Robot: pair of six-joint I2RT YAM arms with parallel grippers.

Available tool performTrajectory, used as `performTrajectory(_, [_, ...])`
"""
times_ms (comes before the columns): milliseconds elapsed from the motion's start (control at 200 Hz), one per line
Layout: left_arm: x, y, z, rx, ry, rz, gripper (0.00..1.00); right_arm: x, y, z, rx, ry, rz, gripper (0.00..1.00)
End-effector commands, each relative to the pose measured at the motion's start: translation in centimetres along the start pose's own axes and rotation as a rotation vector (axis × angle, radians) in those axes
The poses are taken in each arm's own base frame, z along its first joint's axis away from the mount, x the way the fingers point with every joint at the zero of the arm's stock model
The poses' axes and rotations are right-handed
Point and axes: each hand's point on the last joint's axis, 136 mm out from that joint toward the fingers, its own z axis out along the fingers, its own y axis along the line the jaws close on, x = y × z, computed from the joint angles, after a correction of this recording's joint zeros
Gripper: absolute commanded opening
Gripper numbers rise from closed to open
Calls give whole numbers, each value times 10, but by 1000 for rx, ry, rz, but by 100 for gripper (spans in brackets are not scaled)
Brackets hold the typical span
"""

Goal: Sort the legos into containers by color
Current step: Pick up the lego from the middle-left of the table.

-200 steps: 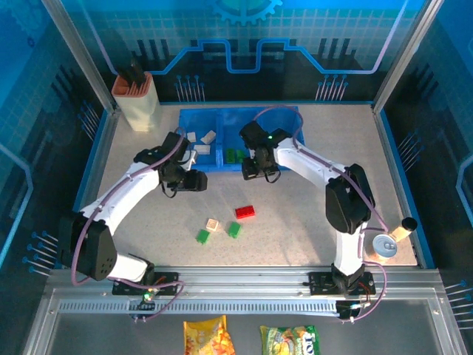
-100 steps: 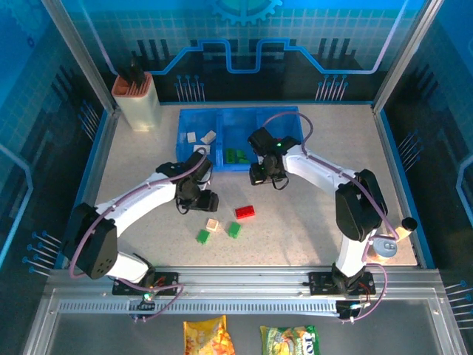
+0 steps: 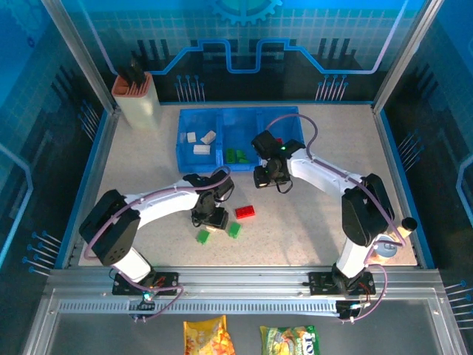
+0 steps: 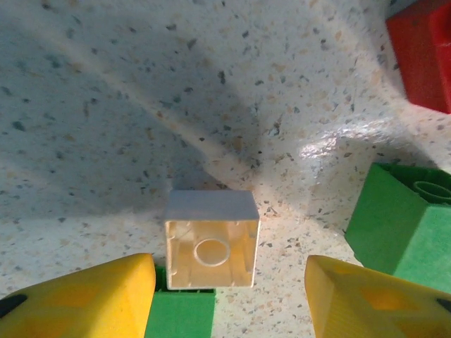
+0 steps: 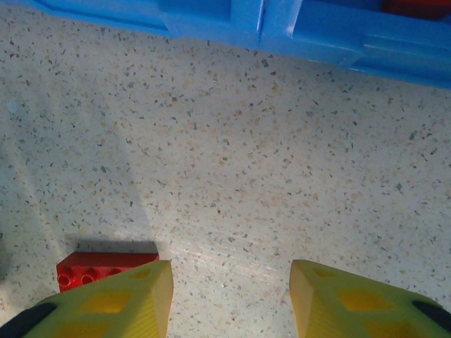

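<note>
**Clerk:** Entry one: loose stock on the speckled table [image 3: 310, 222]?

**Checker:** One small cream plastic brick [image 4: 211, 243], hollow underside up. It lies between the yellow fingertips [image 4: 91, 299] of the left gripper [image 4: 227, 299], which is partly open, neither finger touching it. From overhead the left wrist covers it. One green plastic brick [image 4: 405, 225] lies near it on the right. A second green brick [image 4: 182, 317] sits just at its near edge, cut off by the frame and a finger. One red plastic brick [image 3: 244, 212] lies far-right of these, apart.

**Clerk:** Entry two: the wide translucent blue three-bin tray [image 3: 236, 112]?

**Checker:** Far middle of the table. Three cream bricks [image 3: 201, 149] lie in the left bin and green bricks [image 3: 236, 155] in the middle bin. The right arm hides most of the right bin. Something red shows there, too cropped to identify.

**Clerk:** Entry three: the other pincer?

**Checker:** The right gripper [image 5: 229, 303] hangs just near of the tray's front wall, half open and empty. One of its fingers partly hides the red brick.

**Clerk:** Entry four: sundries?

**Checker:** A beige holder with orange rim [image 3: 137, 103] at far left. Two snack packets [image 3: 208, 336] beyond the near rail. A small round tin [image 3: 384, 245] by the right arm's base, hard to make out.
</note>
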Motion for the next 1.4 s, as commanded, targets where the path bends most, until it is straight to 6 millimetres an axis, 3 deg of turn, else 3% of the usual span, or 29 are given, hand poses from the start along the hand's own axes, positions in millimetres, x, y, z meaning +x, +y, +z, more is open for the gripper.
performTrajectory(0, [5, 2, 9, -45, 19, -6, 59, 4, -8, -7, 12, 0, 20, 48])
performTrajectory(320, [7, 5, 14, -79, 15, -5, 52, 11, -9, -8, 10, 7, 27, 48])
performTrajectory(925, [5, 12, 11, -109, -6, -4, 37, 6, 1, -7, 5, 7, 18, 48])
performTrajectory(1396, [-8, 13, -21, -103, -80, -11, 37, 5, 2, -6, 28, 13, -2, 47])
